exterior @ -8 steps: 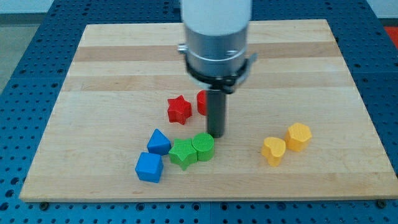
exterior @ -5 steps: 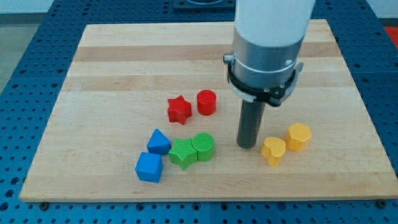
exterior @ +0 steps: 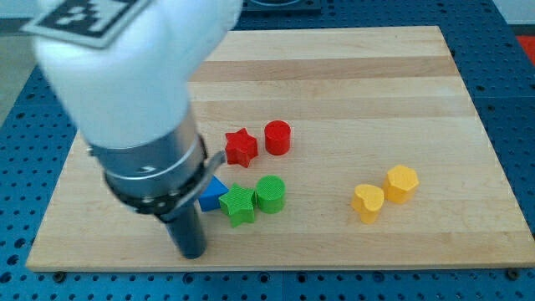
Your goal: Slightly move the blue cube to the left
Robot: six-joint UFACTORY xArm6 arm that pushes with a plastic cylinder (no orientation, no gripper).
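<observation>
Blue cube is not visible; I judge it hides behind the rod, near the tabletop (exterior: pixel 468 125) bottom-left. My tip (exterior: pixel 192 253) sits just left of the green star (exterior: pixel 239 205). It has no fingers.

On the board (exterior: pixel 435 100), the red star (exterior: pixel 241 146) lies just beside the red cylinder (exterior: pixel 277 137), at its 8 o'clock. At 6 o'clock from them, the green star (exterior: pixel 239 205) touches the green cylinder (exterior: pixel 270 193) at its 2 o'clock and the blue wedge (exterior: pixel 215 197) at its 10 o'clock. The tip (exterior: pixel 191 252) stands near the wedge, at its 7 o'clock. Well apart at 3 o'clock, the yellow heart (exterior: pixel 367 202) touches the yellow hexagon (exterior: pixel 401 183).
</observation>
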